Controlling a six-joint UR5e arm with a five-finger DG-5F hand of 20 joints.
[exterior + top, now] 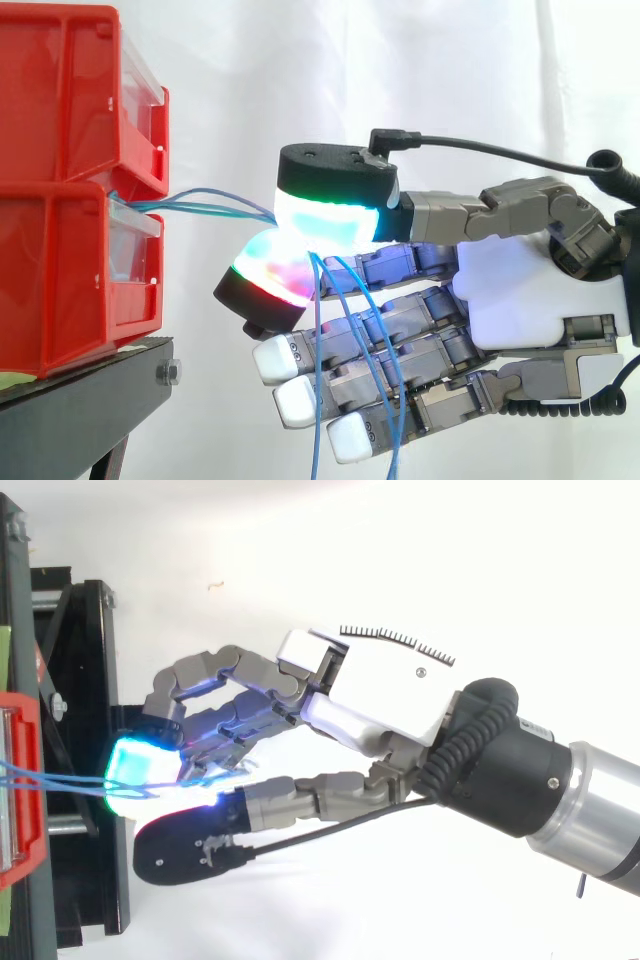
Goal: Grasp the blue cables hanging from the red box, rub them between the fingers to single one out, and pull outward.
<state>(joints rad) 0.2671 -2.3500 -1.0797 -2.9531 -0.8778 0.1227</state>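
Thin blue cables (215, 207) run out of the gap between two stacked red bins (70, 180) and stretch level to the right. My hand (520, 290) comes in from the right and pinches them between a glowing cyan-green pad (330, 215) above and a red-glowing pad (270, 275) below. Past the pinch the loose cable ends (335, 360) drop down in front of the other fingers, which lie fairly straight. From above, the cables (55, 778) cross from the red bin (20, 780) to the cyan-lit fingertips (140, 770) of the hand (380, 695).
The bins sit on a black stand (90, 395) with a bolt at its front edge. A white curtain hangs behind. The black frame (85, 750) lies beneath the fingertips in the top view.
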